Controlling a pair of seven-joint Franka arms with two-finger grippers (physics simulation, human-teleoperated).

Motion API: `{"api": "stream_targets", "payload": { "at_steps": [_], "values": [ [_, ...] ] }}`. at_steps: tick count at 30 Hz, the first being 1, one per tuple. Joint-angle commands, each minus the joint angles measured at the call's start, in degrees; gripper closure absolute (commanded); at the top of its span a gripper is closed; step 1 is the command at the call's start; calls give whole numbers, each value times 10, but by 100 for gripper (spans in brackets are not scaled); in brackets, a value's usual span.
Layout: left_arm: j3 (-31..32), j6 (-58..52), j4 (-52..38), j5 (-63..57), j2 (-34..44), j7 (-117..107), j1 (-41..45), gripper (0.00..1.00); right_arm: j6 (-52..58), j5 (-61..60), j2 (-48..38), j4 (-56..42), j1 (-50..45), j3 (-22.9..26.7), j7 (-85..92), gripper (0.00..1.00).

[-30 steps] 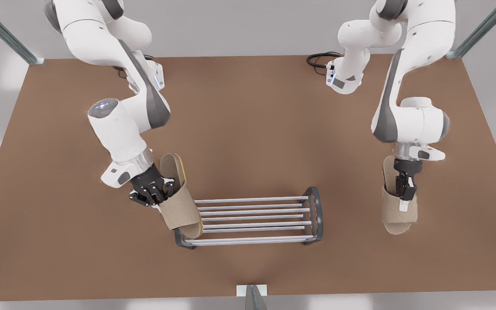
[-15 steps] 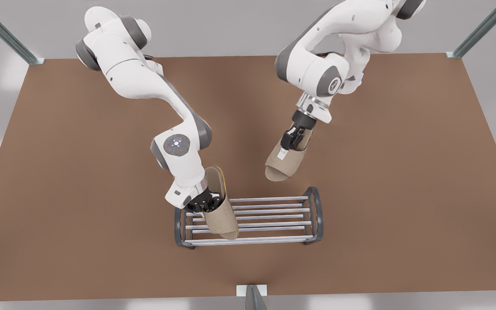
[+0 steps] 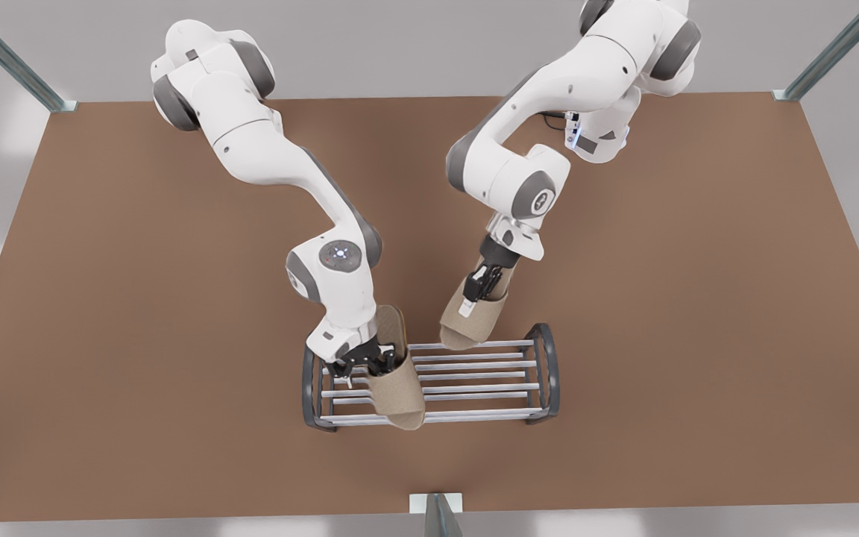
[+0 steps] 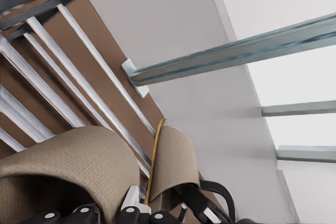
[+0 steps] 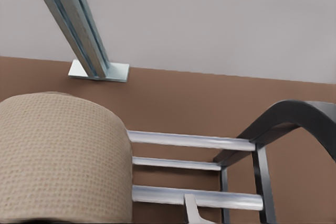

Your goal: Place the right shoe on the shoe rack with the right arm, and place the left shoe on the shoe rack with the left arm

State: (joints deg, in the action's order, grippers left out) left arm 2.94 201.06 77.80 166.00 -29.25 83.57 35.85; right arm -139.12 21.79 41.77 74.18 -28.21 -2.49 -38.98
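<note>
The shoe rack [image 3: 543, 369], a dark-grey frame with silver bars, stands near the table's front middle. My left gripper [image 3: 365, 365], on the arm at the front view's left, is shut on the strap of a tan slipper, the left shoe [image 3: 397, 391], which lies across the rack's left part. In the left wrist view that slipper [image 4: 68, 161] sits over the rack bars [image 4: 63, 74]. My right gripper [image 3: 479, 287] is shut on the right shoe [image 3: 469, 322], held tilted with its toe at the rack's back bar. The right wrist view has this slipper [image 5: 58, 156] beside the rack's arched end [image 5: 294, 119].
The brown table [image 3: 698, 298] has open room on both sides of the rack. Metal posts stand at the back corners [image 3: 787, 93], and one post foot [image 3: 435, 503] sits at the front edge. A black cable [image 3: 549, 101] lies at the back.
Both arms swung inward carrying their slippers. The left shoe moved right along the rack's left part. The right shoe came from the table's right side down to the rack's back bar.
</note>
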Motion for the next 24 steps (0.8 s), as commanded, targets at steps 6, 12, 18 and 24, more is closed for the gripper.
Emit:
{"api": "stream_targets", "payload": {
  "at_steps": [6,12,18,24],
  "values": [
    [-32,-18,-42,120,-35,-30,15,79,-10,-21,-2,-17,3,-1,-64,0],
    [-48,-39,-75,116,-49,-31,15,79,73,-25,-57,-9,-2,-3,-67,0],
    [-50,-68,-82,104,-77,-29,13,21,422,-125,-175,-14,109,-3,286,0],
    [-52,-69,-82,98,-77,-29,-10,0,570,-134,-262,-9,256,-1,508,0]
  ]
}}
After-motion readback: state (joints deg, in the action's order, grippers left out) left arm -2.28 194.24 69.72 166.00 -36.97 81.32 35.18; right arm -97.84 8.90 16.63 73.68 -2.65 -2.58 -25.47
